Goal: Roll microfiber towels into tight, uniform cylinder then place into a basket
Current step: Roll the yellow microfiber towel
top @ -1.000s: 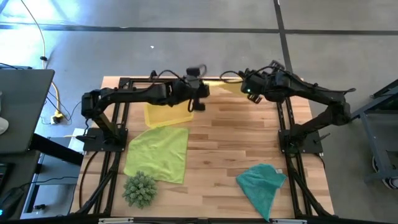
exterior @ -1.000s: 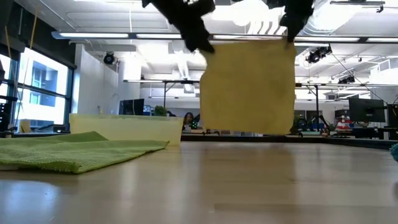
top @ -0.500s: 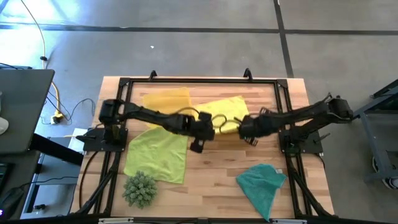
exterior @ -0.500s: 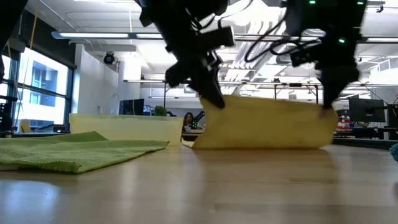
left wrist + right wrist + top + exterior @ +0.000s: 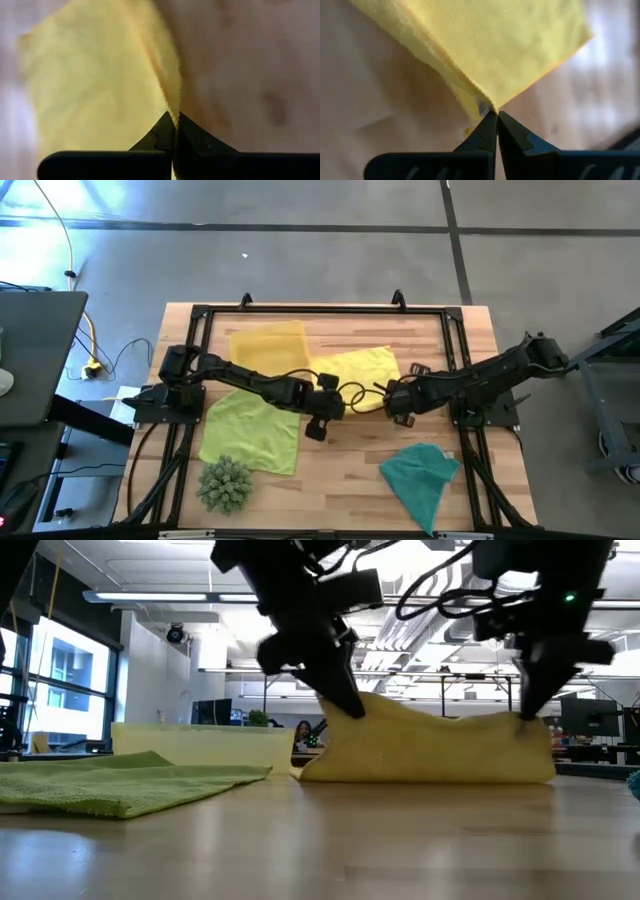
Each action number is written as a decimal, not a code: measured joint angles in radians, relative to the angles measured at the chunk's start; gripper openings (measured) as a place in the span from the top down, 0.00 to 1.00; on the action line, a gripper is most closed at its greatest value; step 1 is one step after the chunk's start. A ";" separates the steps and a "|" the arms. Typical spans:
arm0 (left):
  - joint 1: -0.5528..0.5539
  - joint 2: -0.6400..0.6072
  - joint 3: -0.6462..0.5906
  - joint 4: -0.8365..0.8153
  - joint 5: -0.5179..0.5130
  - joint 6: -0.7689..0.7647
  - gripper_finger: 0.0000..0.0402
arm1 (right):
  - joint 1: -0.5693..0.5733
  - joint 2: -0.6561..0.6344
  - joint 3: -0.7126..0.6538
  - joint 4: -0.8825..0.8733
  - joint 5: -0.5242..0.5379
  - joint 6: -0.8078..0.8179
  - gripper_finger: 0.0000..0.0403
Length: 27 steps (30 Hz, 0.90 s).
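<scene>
The yellow towel [image 5: 358, 370] lies mostly spread on the middle of the table, its far part resting on the wood. Its two near corners are raised. My left gripper [image 5: 325, 392] is shut on the near left corner and shows in the low view [image 5: 350, 708]. My right gripper [image 5: 392, 396] is shut on the near right corner [image 5: 522, 722]. The lime green towel [image 5: 255, 430] lies flat at the left. The teal towel [image 5: 420, 475] lies crumpled at the near right. The translucent yellow basket [image 5: 268, 345] stands at the far left. My left gripper pinches the yellow towel's near left corner [image 5: 172, 111] between its two fingertips, coming slanting down from the left. The corner is held a little above the table, and the cloth slopes down from it onto the wood. My right gripper pinches the near right corner [image 5: 487, 102] between its two fingertips, also slanting down from above. That corner stands raised, and the towel's edge [image 5: 440, 720] sags slack between the two holds.
A spiky green ball [image 5: 225, 485] sits at the near left corner. A black frame [image 5: 320, 310] runs along the table's far and side edges. Bare wood [image 5: 340, 455] lies between the green and teal towels.
Both grippers have come down and toward the table's near edge, tipping more steeply downward, still shut on the yellow towel. The towel hung free in the air from its top corners. It now lies laid out on the table with only the held corners raised.
</scene>
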 joint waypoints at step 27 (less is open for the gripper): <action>0.207 0.008 -0.001 -0.058 -0.006 -0.005 1.00 | -0.424 0.097 -0.002 0.292 0.064 -0.389 1.00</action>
